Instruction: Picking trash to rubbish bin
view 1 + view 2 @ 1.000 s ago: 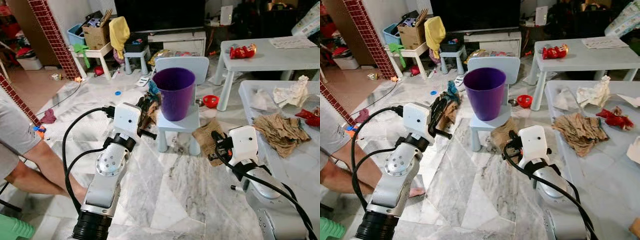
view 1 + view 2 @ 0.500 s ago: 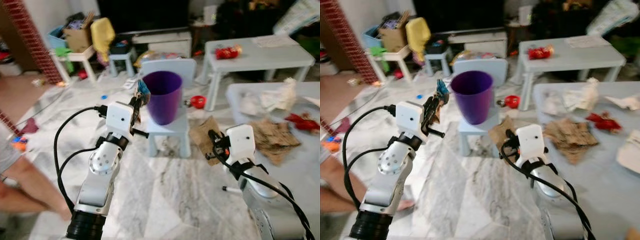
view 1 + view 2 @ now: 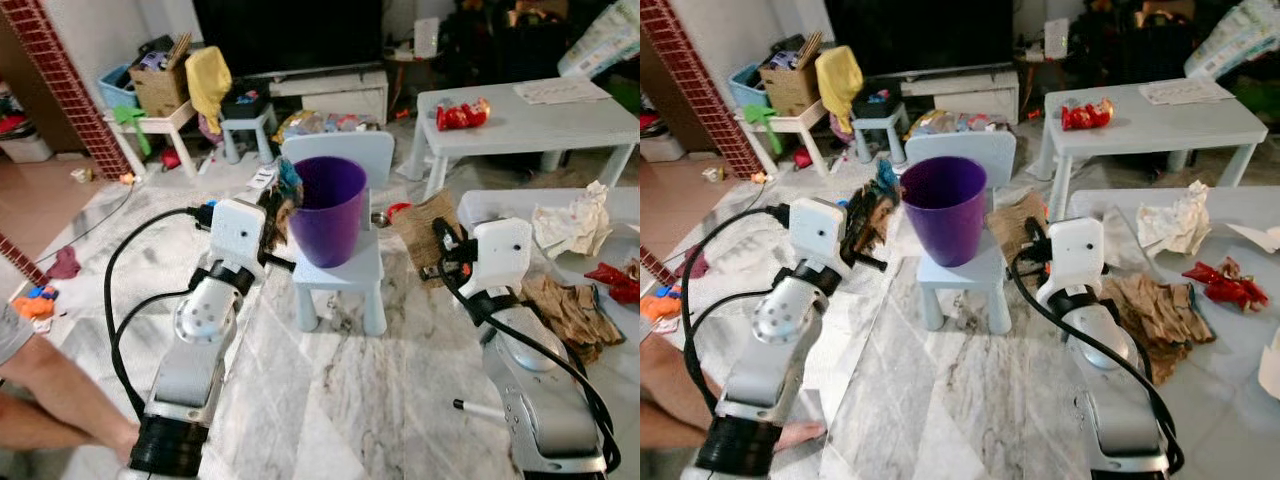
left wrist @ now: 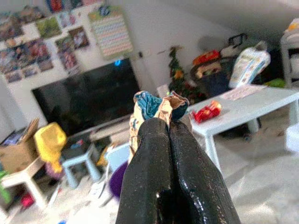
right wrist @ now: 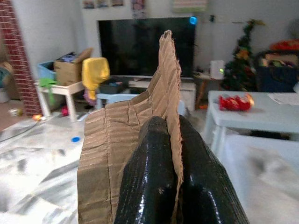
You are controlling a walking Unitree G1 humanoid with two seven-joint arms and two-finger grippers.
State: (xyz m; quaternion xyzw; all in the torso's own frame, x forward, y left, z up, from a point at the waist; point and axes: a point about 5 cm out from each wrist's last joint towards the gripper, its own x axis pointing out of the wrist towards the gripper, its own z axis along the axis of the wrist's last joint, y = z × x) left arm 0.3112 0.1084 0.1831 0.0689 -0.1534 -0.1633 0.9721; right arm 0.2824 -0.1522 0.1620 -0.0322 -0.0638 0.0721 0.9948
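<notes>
- The left gripper (image 4: 161, 122) has its two black fingers (image 4: 145, 168) pressed together on a crumpled wrapper (image 4: 156, 105), teal and tan, that sticks out past the fingertips.
- In the head views that wrapper (image 3: 283, 190) is held just beside the rim of the purple bin (image 3: 326, 208), on the robot's left of it and about level with the top edge.
- The right gripper (image 5: 166, 125) is clamped on a torn sheet of brown cardboard (image 5: 121, 154); the corrugated piece rises above the fingertips and hangs down on one side of them.
- Seen from the head, the cardboard (image 3: 420, 230) is held up on the robot's right of the bin, near it but apart.
- The bin stands upright on the seat of a small pale blue chair (image 3: 345, 280), on a marble floor (image 3: 340, 400).
- More trash lies on the low white table (image 3: 1240, 330) at the right: brown paper (image 3: 1155, 310), a crumpled white sheet (image 3: 1175, 222) and a red wrapper (image 3: 1220, 282).
- A second white table (image 3: 1160, 110) behind carries another red wrapper (image 3: 1086, 115).
- A person's leg (image 3: 50, 400) shows at the left edge.
</notes>
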